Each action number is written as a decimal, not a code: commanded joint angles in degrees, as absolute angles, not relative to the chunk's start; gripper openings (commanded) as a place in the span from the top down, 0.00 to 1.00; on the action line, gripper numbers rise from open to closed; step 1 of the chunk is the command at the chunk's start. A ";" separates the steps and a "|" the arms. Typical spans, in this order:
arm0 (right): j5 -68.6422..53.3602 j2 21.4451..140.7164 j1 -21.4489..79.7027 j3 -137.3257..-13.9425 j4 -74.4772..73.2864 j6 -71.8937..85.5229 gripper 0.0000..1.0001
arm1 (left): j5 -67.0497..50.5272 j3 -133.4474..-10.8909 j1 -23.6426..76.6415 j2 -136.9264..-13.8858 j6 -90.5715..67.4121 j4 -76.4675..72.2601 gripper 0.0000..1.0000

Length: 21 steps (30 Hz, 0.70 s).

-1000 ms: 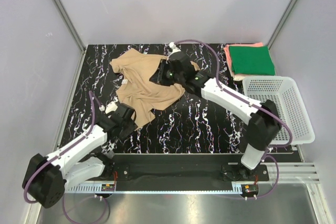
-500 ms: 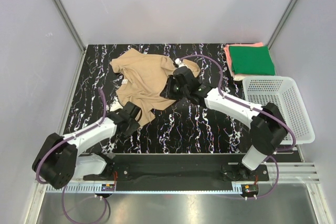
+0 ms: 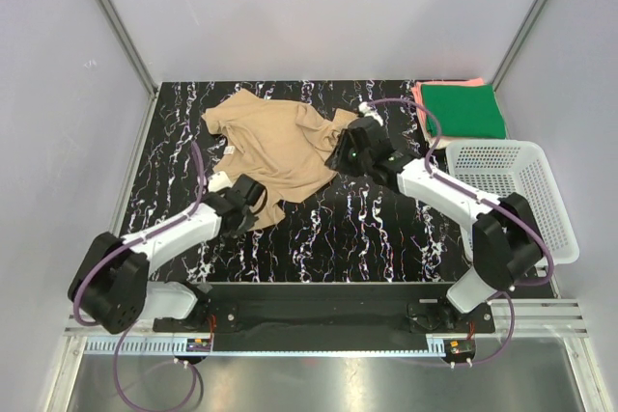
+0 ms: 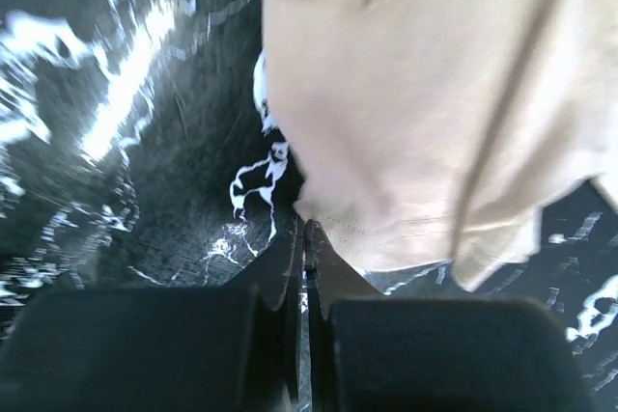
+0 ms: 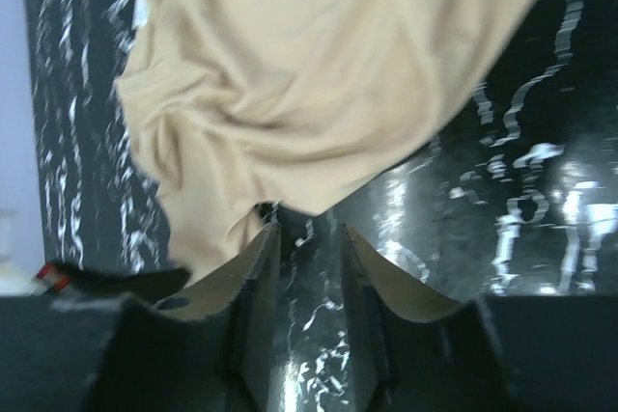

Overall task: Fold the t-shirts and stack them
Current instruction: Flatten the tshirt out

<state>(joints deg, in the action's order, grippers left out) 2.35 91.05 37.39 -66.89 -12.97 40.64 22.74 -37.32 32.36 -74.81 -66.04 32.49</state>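
A tan t-shirt (image 3: 275, 142) lies crumpled and partly spread at the back left of the black marbled table. My left gripper (image 3: 253, 207) sits at its near hem. In the left wrist view its jaws (image 4: 305, 227) are pressed together right at the edge of the tan cloth (image 4: 425, 94). My right gripper (image 3: 340, 156) hovers at the shirt's right edge. Its jaws (image 5: 307, 231) stand apart over bare table, with the tan cloth (image 5: 309, 74) just beyond the tips. A folded dark green t-shirt (image 3: 465, 110) rests on a coral-pink one (image 3: 419, 108) at the back right.
A white mesh basket (image 3: 492, 146) stands at the right edge of the table, just in front of the folded stack. Grey walls and metal posts close in the back and sides. Both arm bases sit at the near edge.
My left gripper has slid to the shirt's near hem and closed there. My right gripper has drawn back to the right off the shirt and opened wider.
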 commanded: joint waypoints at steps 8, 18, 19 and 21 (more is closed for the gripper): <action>10.11 97.54 25.24 -71.62 -16.43 39.02 0.44 | 47.64 -50.01 30.06 -52.23 -50.10 48.95 1.00; 10.90 117.40 20.40 -89.64 -16.61 40.96 0.31 | 48.87 -48.60 27.77 -43.24 -46.15 49.48 1.00; 10.81 118.38 20.22 -90.69 -16.70 40.87 0.32 | 48.87 -48.78 27.60 -43.16 -45.79 49.40 1.00; 9.94 121.27 19.95 -93.77 -16.79 40.78 0.31 | 48.78 -48.69 27.60 -42.89 -45.70 49.48 1.00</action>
